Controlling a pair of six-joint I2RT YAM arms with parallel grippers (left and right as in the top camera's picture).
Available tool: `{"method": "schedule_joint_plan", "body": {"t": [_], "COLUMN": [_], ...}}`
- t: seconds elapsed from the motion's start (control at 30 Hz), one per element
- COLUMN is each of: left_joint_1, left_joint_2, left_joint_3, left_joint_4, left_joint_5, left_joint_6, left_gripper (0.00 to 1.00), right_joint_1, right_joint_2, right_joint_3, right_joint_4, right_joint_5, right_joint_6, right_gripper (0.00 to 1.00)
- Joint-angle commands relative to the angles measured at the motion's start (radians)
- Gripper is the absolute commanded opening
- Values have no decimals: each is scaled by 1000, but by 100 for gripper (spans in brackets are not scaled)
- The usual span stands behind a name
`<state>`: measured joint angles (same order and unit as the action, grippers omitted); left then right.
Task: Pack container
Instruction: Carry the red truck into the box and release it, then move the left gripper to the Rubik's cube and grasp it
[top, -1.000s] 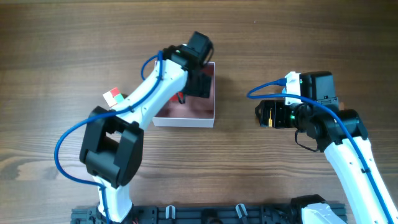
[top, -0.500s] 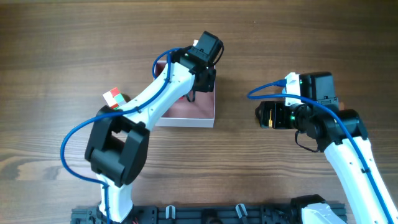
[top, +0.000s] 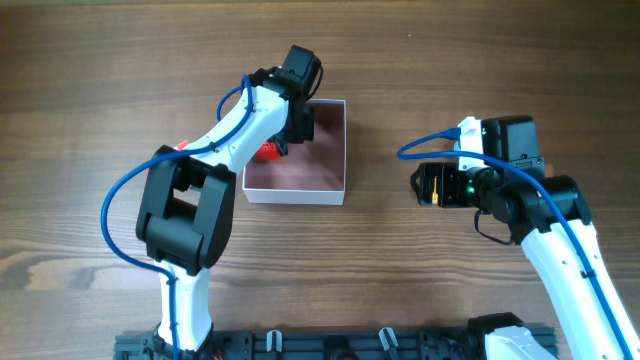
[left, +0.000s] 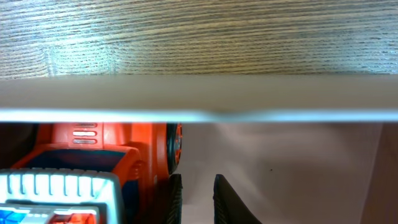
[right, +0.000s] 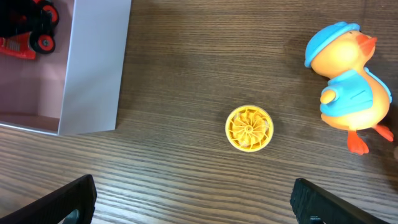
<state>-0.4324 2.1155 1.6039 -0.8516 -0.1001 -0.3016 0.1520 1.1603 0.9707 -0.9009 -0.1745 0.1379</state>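
Observation:
The container (top: 318, 168), a shallow white-walled box with a pink floor, sits mid-table. A red toy car (top: 266, 152) lies inside by its left wall. My left gripper (top: 296, 128) hovers over the container's left half. In the left wrist view its jaws (left: 196, 190) stand nearly together with nothing between them, the red-orange car (left: 93, 165) just left of the left finger and the white wall (left: 249, 99) ahead. My right gripper (top: 424, 185) hangs wide open right of the container, empty (right: 199, 205).
On the wood in the right wrist view lie a small yellow round toy (right: 249, 128) and an orange duck with blue cap (right: 348, 87). The container's white corner (right: 93, 68) shows at upper left. A red scrap (top: 183, 147) peeks from under the left arm.
My left gripper swung from the container's far right corner to its left half and its jaws closed. The red car now shows on the container floor. The right arm stayed still.

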Motion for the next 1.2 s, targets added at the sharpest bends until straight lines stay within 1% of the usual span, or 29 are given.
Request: {"method": "schedule_joint_plan", "body": {"t": [0.0,0.07,0.1,0.2,0.27,0.3,0.33,0.4,0.43,0.47,0.53,0.57,0.63,0.7,0.77,0.8,0.87,1.07,1.17], "left_joint_1": [-3,-6,-12,-31,-47,-50,-47,19,75,125,267,344,476,536,565,566,565,565,565], "left_joint_2": [5,5,-3,-48,-140,-212,-280,-434,-468,-481,-481,-479,-479,-479,-473,-464,-404,-230,-179], "left_joint_3": [16,17,18,26,35,35,35,35,35,35,29,7,-85,-179,-280,-309,-338,-338,-338], "left_joint_4": [-3,-13,-20,-36,-51,-68,-99,-211,-262,-293,-361,-362,-296,-214,-119,-82,-14,34,50], "left_joint_5": [2,2,2,2,2,1,-11,-91,-114,-114,-105,-49,62,89,93,105,158,164,163], "left_joint_6": [2,2,2,10,10,10,9,-10,-47,-72,-167,-203,-206,-201,-195,-170,-161,-155,-154], "left_gripper": [22,42,59,67,77,83,100,100,100,100,100,100,100,100,100,100,100,100,100], "right_joint_1": [5,5,5,5,5,5,5,5,5,5,5,5,5,5,5,5,5,5,5], "right_joint_2": [0,0,0,0,0,0,0,0,0,0,-1,0,0,0,0,0,0,0,0], "right_joint_3": [19,19,19,19,19,19,19,19,19,19,19,19,19,19,19,19,19,19,19], "right_joint_4": [-1,-1,0,-1,-1,-1,-1,-1,-1,-1,-1,0,0,0,0,0,0,0,-1], "right_joint_5": [24,24,24,24,24,24,24,24,24,24,24,24,24,24,24,24,24,24,24], "right_joint_6": [3,3,3,3,3,3,3,3,3,3,3,3,3,3,3,3,3,3,3], "right_gripper": [100,100,100,100,100,100,100,100,100,100,100,100,100,100,100,100,100,100,100]}}
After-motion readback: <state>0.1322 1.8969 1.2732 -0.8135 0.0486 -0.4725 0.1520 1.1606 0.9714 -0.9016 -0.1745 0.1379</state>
